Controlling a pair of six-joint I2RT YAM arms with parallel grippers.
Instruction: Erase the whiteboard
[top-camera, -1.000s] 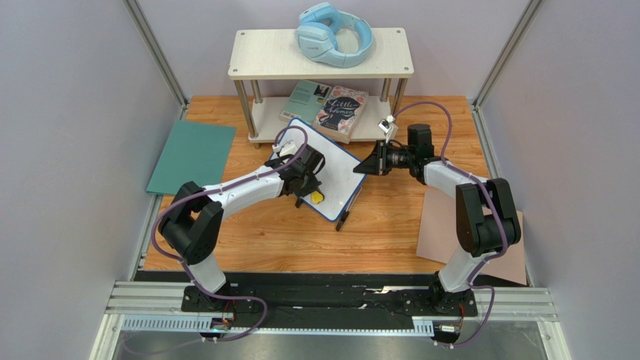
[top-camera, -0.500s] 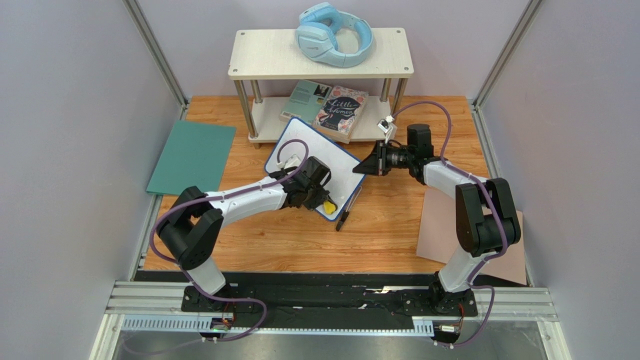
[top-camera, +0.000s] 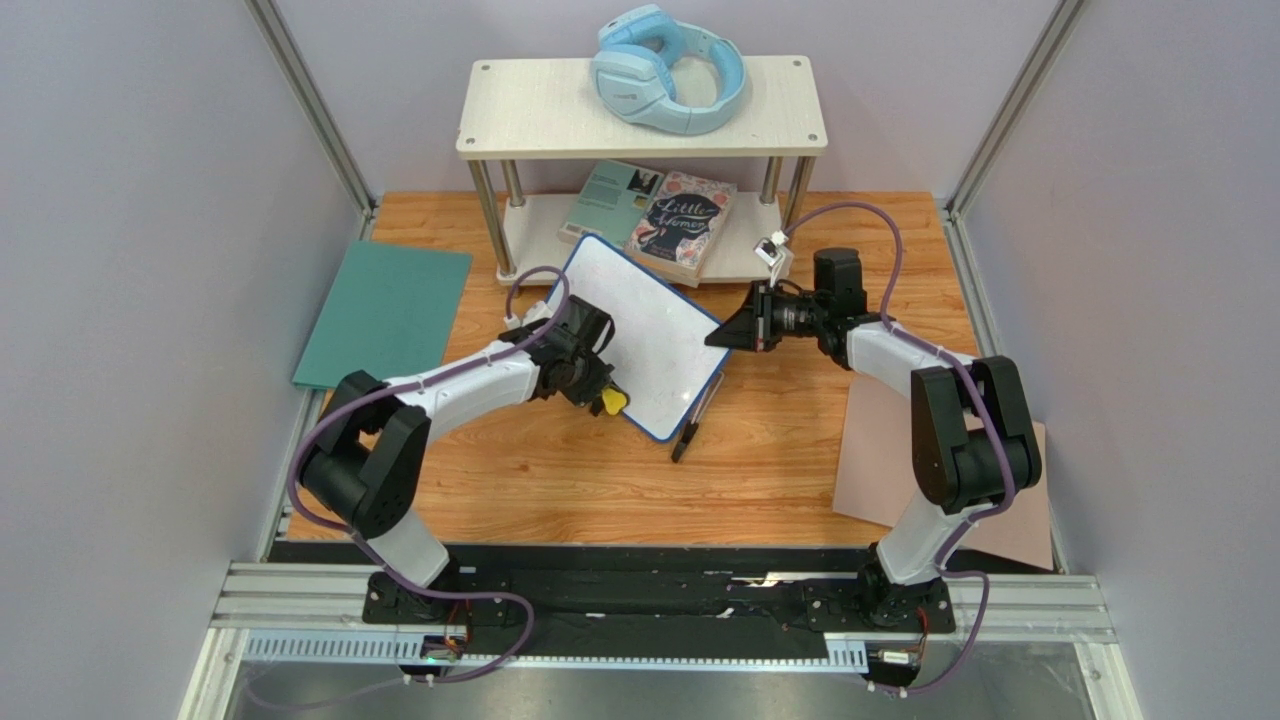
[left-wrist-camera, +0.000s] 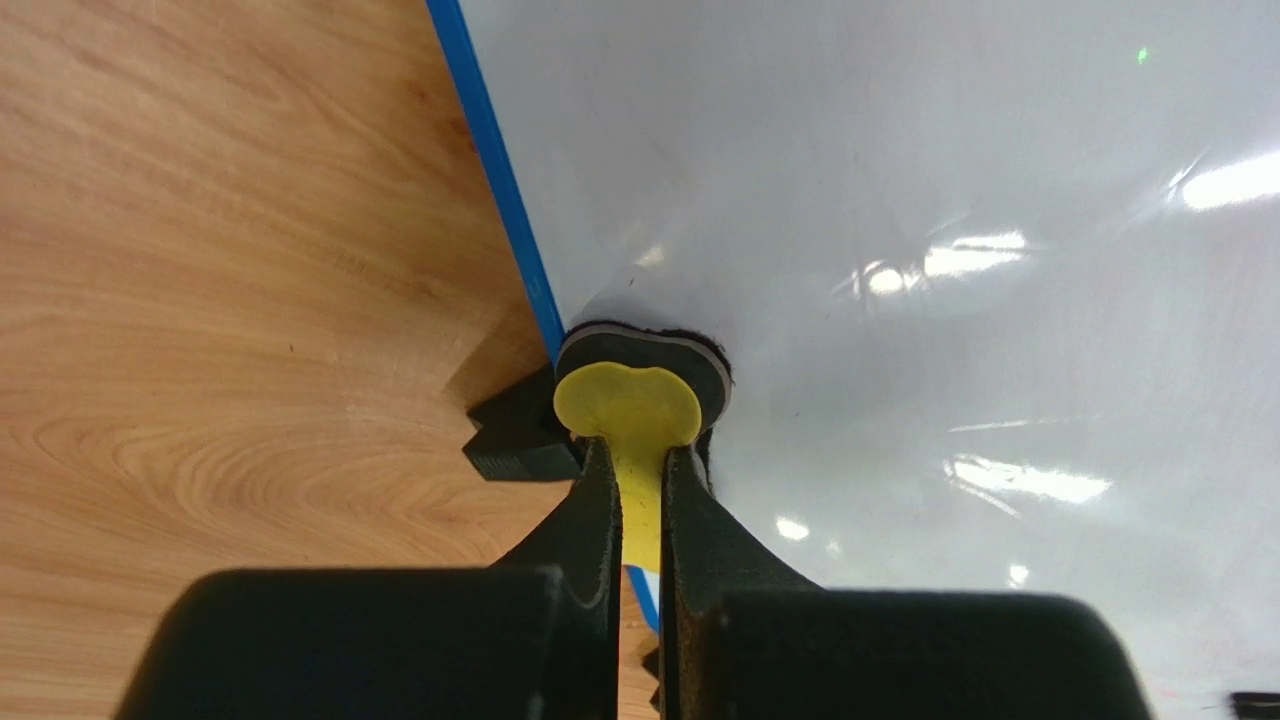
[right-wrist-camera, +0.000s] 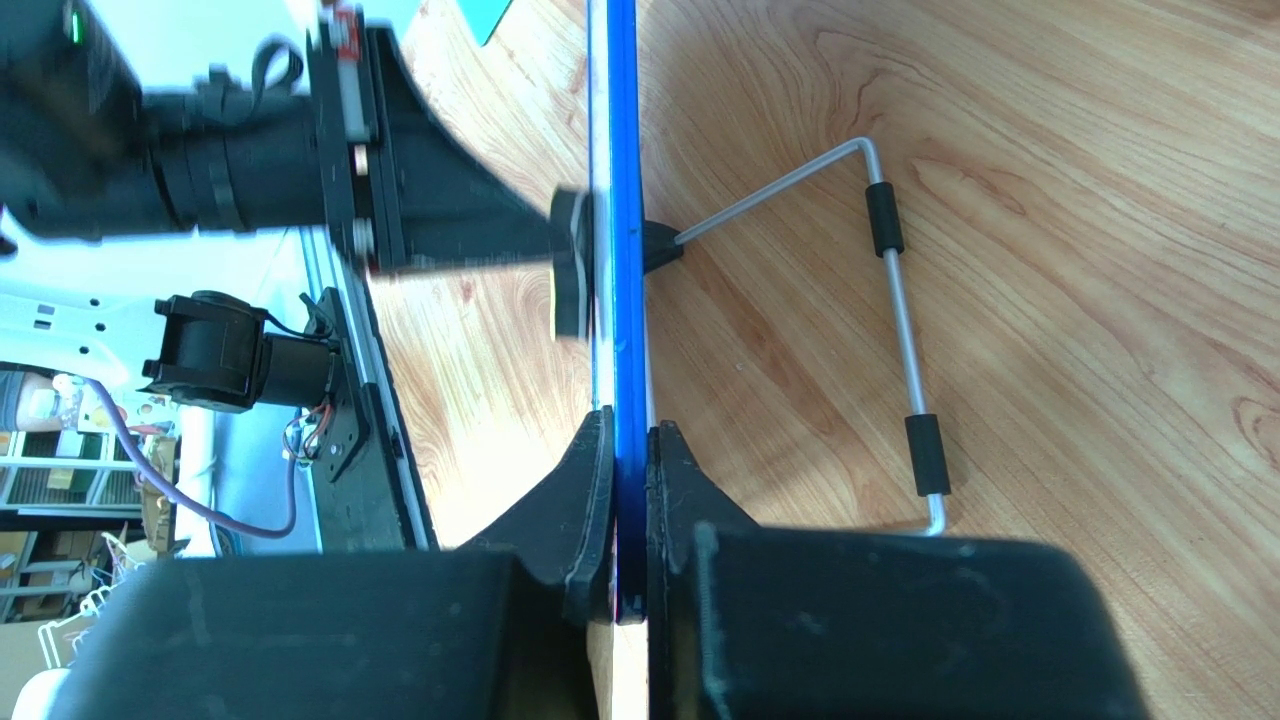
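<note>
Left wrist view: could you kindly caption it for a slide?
Left gripper holds a yellow-handled eraser against the whiteboard near its blue rim.

Scene lit brightly and evenly from above, soft shadows cast, glare streaks thrown across the whiteboard (left-wrist-camera: 902, 180), wrist-view foregrounds blurred

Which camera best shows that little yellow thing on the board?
The left wrist view: the yellow eraser fills its middle, pinched in the left gripper at the whiteboard edge. From above it is a yellow speck; the right wrist sees it edge-on.
</note>
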